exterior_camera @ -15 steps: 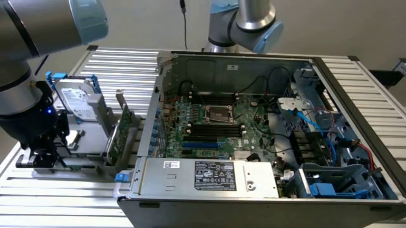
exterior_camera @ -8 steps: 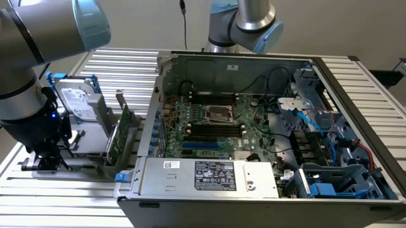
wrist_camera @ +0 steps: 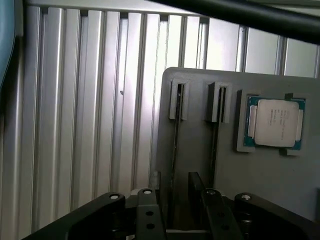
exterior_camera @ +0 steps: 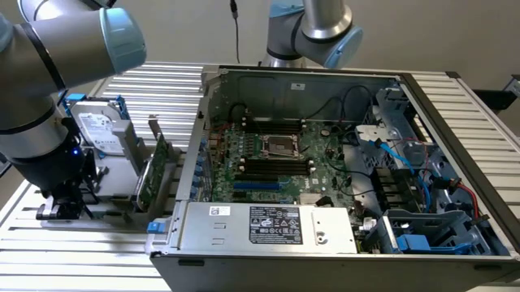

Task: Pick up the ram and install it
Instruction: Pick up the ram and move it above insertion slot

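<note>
The arm (exterior_camera: 45, 91) reached down at the exterior view's left, beside the open computer case (exterior_camera: 325, 78), which lay on the slatted metal bench (exterior_camera: 49, 258). Its gripper (exterior_camera: 61, 208) hung low over the near end of a grey holder (wrist_camera: 196, 100). In the wrist view the black fingers (wrist_camera: 146, 210) stood wide apart, clamped on nothing.

Two narrow slots ran along the holder. A thin dark edge stood in each (seen edge-on, so no green showed), and the one I took for the ram (wrist_camera: 175, 145) ran straight down between the spread fingers. Whether either finger touched it I could not tell.

Just beside the slots, a processor chip (wrist_camera: 275, 122) with a silver lid sat in its own square recess.

In the exterior view a silver hard drive (exterior_camera: 101, 128) with blue rails stood upright at the holder's far end. A taller green expansion card (exterior_camera: 153, 173) stood between it and the case. Inside the case, the motherboard (exterior_camera: 325, 176) showed its dark memory slots (exterior_camera: 276, 163) on both sides of the processor socket.
</note>
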`<state>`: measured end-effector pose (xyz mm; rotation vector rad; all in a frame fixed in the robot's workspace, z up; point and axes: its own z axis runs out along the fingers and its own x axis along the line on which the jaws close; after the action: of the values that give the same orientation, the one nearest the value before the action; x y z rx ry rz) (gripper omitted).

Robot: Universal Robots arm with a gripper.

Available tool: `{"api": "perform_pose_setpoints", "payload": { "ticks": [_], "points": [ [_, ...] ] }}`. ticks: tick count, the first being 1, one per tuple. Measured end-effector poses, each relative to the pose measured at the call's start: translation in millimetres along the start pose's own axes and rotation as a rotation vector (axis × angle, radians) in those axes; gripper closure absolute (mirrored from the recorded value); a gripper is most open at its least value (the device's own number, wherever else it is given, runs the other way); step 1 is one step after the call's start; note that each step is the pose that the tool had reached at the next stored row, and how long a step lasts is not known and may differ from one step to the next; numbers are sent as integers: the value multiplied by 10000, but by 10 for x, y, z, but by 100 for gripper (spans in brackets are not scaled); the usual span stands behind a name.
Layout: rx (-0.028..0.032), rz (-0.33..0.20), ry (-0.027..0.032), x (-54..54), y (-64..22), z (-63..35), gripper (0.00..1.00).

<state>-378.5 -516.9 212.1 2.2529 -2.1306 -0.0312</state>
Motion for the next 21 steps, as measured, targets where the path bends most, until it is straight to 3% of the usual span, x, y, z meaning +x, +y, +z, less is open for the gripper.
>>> {"api": "perform_pose_setpoints", "payload": {
  "ticks": [9, 14, 17, 19, 21],
  "points": [
    [-1, -1, 12, -18, 55, 165, 64],
    [-3, 8, 14, -19, 55, 184, 64],
    [-1, 30, 11, -19, 55, 187, 72],
    [-1, 37, 11, -19, 55, 187, 84],
    [0, 38, 10, -19, 55, 187, 86]
  ]
}}
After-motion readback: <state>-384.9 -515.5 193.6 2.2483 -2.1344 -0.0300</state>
